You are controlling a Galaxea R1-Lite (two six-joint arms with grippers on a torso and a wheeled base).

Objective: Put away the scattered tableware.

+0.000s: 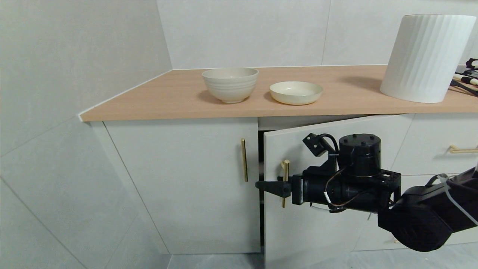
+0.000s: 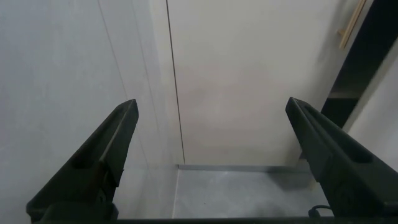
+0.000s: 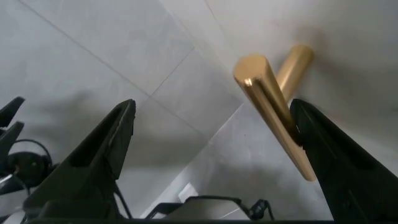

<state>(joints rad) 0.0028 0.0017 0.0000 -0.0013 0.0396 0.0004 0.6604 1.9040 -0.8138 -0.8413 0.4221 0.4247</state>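
A deep cream bowl (image 1: 230, 84) and a shallow cream plate (image 1: 296, 92) stand side by side on the wooden countertop (image 1: 168, 101). Below them, my right gripper (image 1: 270, 186) is at the gold handle (image 1: 285, 179) of the right cabinet door (image 1: 317, 224), which stands slightly ajar. In the right wrist view the right gripper (image 3: 211, 109) is open, and the gold handle (image 3: 273, 106) lies between the fingers, against one of them. My left gripper (image 2: 211, 102) is open and holds nothing; it faces the closed left cabinet door (image 2: 249, 81).
A tall white ribbed container (image 1: 425, 56) stands at the counter's right, with dark utensils (image 1: 466, 76) beside it. The left door (image 1: 179, 179) is closed, its handle (image 1: 243, 160) next to the dark gap. A drawer handle (image 1: 463, 149) is at far right. A tiled wall bounds the left.
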